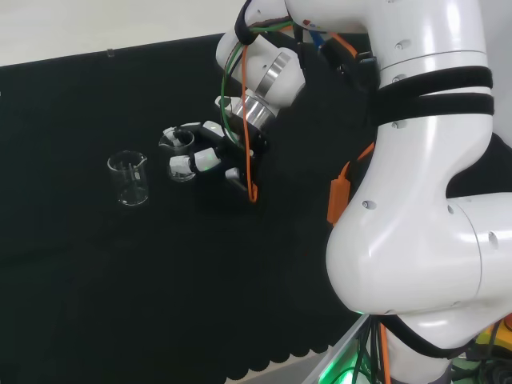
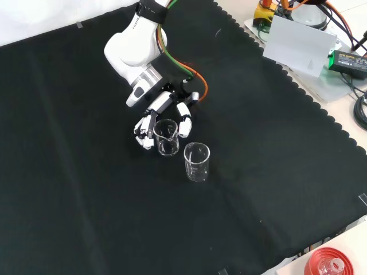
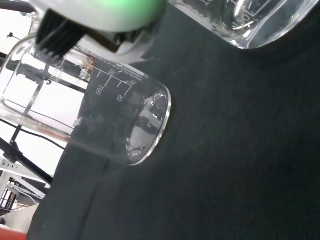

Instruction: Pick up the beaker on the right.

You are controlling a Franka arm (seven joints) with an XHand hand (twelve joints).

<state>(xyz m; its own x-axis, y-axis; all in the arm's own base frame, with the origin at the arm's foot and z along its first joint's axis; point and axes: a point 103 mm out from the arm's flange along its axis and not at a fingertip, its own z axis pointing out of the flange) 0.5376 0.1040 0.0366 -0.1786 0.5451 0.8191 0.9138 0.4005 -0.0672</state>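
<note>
Two clear glass beakers stand on the black cloth. In the head view the nearer-to-arm beaker (image 1: 178,152) sits inside my hand (image 1: 214,152), whose fingers curl round it on both sides. The other beaker (image 1: 129,178) stands free to its left. In the front view the held beaker (image 2: 166,137) rests on the cloth just below my hand (image 2: 161,103), with fingers on its left and the thumb on its right. The free beaker (image 2: 196,162) stands close by, lower right. The wrist view has the held beaker (image 3: 107,117) close under the hand (image 3: 75,20), with the second beaker (image 3: 250,20) beyond.
The arm's white links (image 1: 416,200) take up the right of the head view. In the front view a white box (image 2: 298,43) and cables lie past the cloth's scalloped edge at the upper right. A red ribbed stand (image 2: 328,264) sits at the bottom right corner.
</note>
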